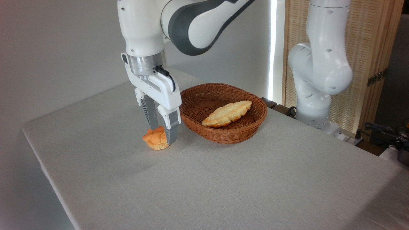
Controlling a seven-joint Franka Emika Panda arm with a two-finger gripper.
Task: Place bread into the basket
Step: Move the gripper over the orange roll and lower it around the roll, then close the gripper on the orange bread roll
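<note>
Grey cloth-covered table (223,179): gripper (163,132) lowered, fingers wide open, over orange bread (154,140) resting on cloth just left of wicker basket (223,135); braided loaf (227,113) inside basket.

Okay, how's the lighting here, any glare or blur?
Camera view: soft, even light, faint shadows under the basket and bun; one blown-out bright strip on the back wall; gripper and table sharp, no motion blur.

A matt, finely woven cloth (223,179) covers the table, the basket (252,127) is rough woven wicker, the arm (143,28) glossy white plastic.
</note>
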